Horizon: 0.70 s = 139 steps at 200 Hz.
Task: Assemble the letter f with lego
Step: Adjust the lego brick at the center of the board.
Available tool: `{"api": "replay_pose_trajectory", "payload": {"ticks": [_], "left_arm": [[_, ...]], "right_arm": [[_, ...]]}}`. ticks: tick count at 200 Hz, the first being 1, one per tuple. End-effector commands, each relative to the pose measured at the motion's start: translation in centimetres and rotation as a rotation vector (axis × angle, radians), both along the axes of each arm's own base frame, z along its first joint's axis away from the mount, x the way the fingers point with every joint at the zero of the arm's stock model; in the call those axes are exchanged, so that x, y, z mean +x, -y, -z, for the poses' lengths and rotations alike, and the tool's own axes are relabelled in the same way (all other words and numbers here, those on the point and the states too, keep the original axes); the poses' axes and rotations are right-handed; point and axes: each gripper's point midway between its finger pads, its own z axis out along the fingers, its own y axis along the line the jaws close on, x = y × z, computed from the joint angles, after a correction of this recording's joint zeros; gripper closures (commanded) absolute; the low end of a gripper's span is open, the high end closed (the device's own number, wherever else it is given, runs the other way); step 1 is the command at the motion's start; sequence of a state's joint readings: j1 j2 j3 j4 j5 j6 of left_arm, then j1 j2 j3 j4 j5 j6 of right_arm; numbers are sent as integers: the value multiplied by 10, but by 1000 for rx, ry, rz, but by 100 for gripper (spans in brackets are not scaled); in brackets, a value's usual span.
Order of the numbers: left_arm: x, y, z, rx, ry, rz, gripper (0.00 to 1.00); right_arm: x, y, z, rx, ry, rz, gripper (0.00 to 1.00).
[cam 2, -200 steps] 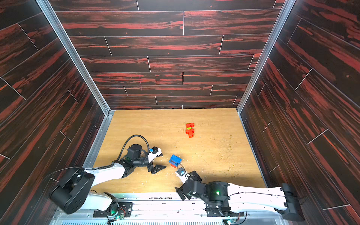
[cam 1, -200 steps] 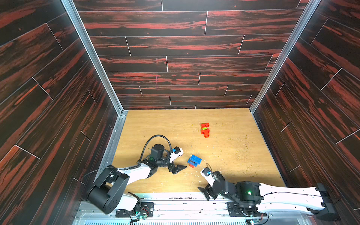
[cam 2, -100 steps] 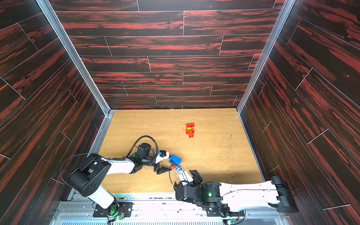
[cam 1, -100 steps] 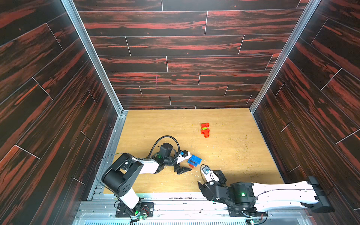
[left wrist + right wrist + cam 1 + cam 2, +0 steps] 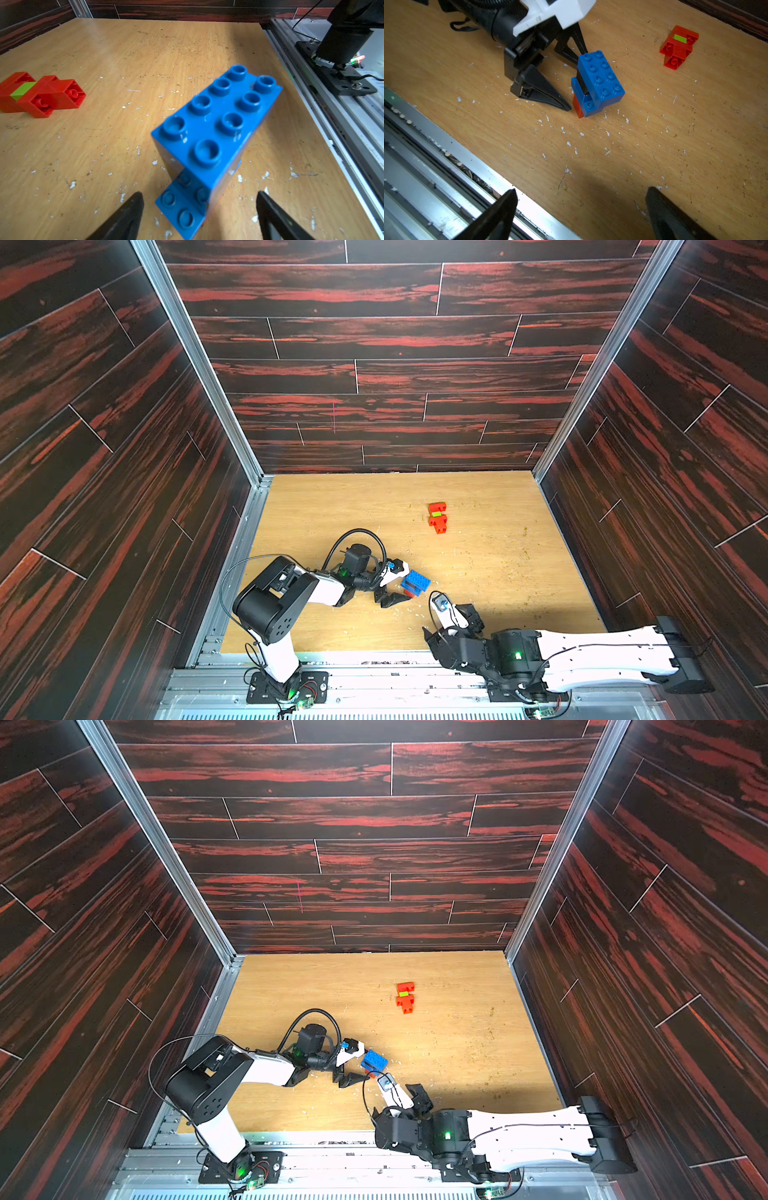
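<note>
A lego stack (image 5: pixel 415 583) (image 5: pixel 374 1061) stands near the front middle of the wooden floor. Its top is a blue oblong brick (image 5: pixel 216 116); a black brick, another blue one and a red one show below (image 5: pixel 583 97). My left gripper (image 5: pixel 199 195) is open, with a jaw on each side of the stack's lower blue end and a gap showing on both sides. Further back lies a red-orange lego cluster with a lime green brick in it (image 5: pixel 437 517) (image 5: pixel 679 47). My right gripper (image 5: pixel 582 189) is open and empty over bare floor at the front edge, just in front of the stack.
An aluminium rail (image 5: pixel 446 166) runs along the front edge under the right gripper. The right arm's base (image 5: pixel 342 41) stands on that rail. Dark wood-pattern walls close the other three sides. White flecks and crumbs dot the floor (image 5: pixel 498 556).
My left gripper has moved right and down above the floor until its open jaws flank the blue stack. The right gripper has stayed near the front edge, still open.
</note>
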<state>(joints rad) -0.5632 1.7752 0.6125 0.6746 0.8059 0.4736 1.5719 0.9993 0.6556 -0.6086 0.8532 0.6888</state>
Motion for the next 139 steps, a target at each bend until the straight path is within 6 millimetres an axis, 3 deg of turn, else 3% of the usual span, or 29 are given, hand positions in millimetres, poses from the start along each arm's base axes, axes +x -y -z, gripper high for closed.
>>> {"api": "replay_pose_trajectory", "payload": {"ticks": [1,139], "left_arm": [[8,6,-6,-24,37,1,12],[22,19,4,-20,-26,23,13]], "right_arm": [[0,-2,-7,10,5,15,2],[1,5,-8,10,-6,34,2]]}}
